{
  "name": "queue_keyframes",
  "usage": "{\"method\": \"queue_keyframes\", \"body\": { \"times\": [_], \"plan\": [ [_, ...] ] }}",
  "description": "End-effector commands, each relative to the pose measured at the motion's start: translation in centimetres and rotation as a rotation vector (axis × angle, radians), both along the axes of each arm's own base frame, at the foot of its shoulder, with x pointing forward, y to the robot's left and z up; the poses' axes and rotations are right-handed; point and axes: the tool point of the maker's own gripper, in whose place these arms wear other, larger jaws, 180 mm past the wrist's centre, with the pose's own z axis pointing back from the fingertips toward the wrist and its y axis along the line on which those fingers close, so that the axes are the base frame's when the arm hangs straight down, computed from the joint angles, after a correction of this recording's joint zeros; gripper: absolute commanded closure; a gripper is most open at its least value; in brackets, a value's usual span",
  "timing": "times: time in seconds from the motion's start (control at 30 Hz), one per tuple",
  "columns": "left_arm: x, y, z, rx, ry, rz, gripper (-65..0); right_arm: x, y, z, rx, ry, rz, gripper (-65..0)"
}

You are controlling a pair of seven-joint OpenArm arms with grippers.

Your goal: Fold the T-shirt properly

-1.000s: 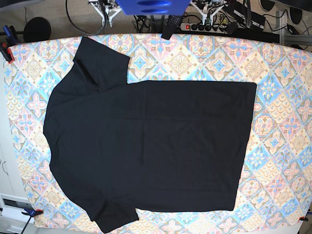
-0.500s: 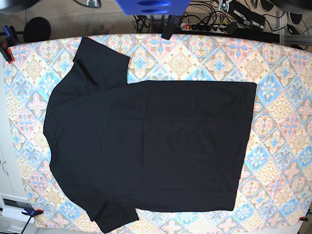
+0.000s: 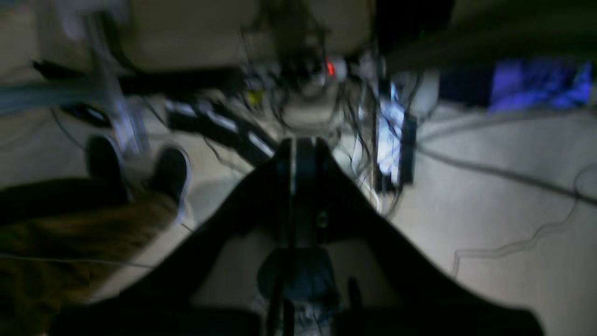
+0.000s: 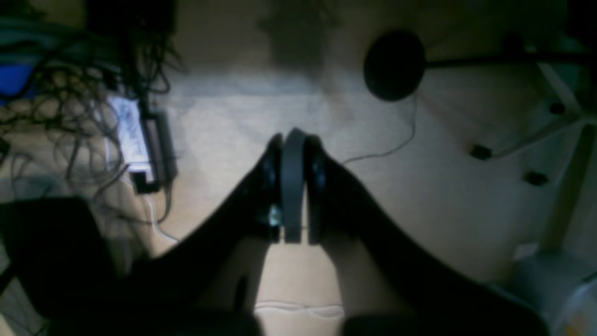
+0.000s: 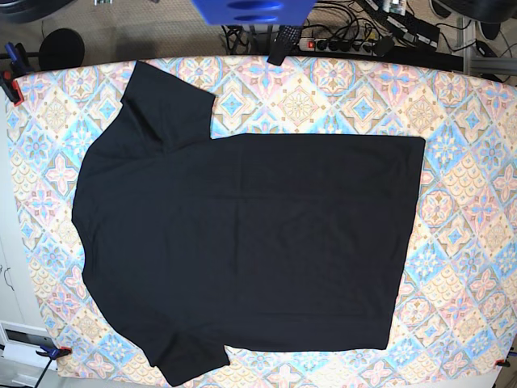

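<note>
Base view shows the T-shirt point(image 5: 242, 242) spread flat and unfolded on the table point(image 5: 468, 202), which is covered by a cloth patterned in pale blue, pink and yellow tiles. The shirt lies sideways: its shoulders and both short sleeves are at the view's left, one sleeve reaching toward the top edge and the other toward the bottom edge, while the straight hem runs down the view's right side. Neither arm appears over the table in this view. A power strip point(image 5: 335, 43) and tangled cables lie on the floor beyond the table's far edge. In the left wrist view, blurred and dim, the left gripper point(image 3: 298, 154) has its two dark fingers pressed together with nothing between them, pointing at floor and cables. In the right wrist view the right gripper point(image 4: 293, 149) is likewise pressed together and empty, aimed at bare floor near a round black base point(image 4: 394, 65).
</note>
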Motion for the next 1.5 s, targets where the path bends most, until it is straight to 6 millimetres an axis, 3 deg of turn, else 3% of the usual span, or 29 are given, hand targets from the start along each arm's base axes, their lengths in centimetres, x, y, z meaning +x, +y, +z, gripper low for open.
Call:
{"method": "queue_keyframes", "body": {
  "times": [0.0, 0.13, 0.33, 0.4, 0.5, 0.63, 0.73, 0.83, 0.97, 1.13, 1.47],
  "plan": [
    [0.6, -0.3, 1.6, -0.023, -0.034, -0.011, -1.1, 2.0, -1.7, 1.9, -0.052, -0.07, 0.016, 0.0],
    [4.8, -1.4, 5.2, -0.11, -0.092, 0.019, -1.1, 6.3, -2.1, 4.9, -0.081, -0.136, 0.029, 0.0],
    [10.9, 0.2, 8.8, -0.194, -0.193, 0.162, -1.7, 10.5, -0.9, 7.8, -0.08, -0.195, 0.052, 0.0],
    [12.5, 0.5, 9.0, -0.225, -0.209, 0.202, -3.9, 10.9, -0.8, 8.0, -0.078, -0.194, 0.05, 0.0],
    [15.0, 1.3, 9.5, -0.283, -0.224, 0.272, -10.8, 13.3, 0.1, 8.2, -0.019, -0.254, 0.0, 0.0],
    [18.4, 1.5, 10.4, -0.394, -0.257, 0.347, -20.0, 15.3, 1.3, 7.8, 0.166, -0.318, -0.168, 0.0],
    [20.7, 1.9, 10.9, -0.465, -0.303, 0.409, -22.5, 17.1, 1.7, 8.0, 0.306, -0.37, -0.276, 0.0],
    [22.0, 3.3, 10.7, -0.518, -0.352, 0.512, -23.2, 18.8, 2.0, 8.3, 0.398, -0.393, -0.303, 0.0],
    [23.2, 3.3, 9.2, -0.598, -0.327, 0.585, -23.3, 19.6, 2.5, 8.4, 0.452, -0.391, -0.322, 0.0],
    [24.0, 4.1, 6.2, -0.684, -0.274, 0.699, -23.3, 19.5, 2.6, 8.2, 0.456, -0.367, -0.323, 0.0],
    [26.1, 5.2, 3.1, -0.735, -0.245, 0.806, -23.3, 19.5, 2.7, 8.1, 0.458, -0.365, -0.322, 0.0]
  ]
}}
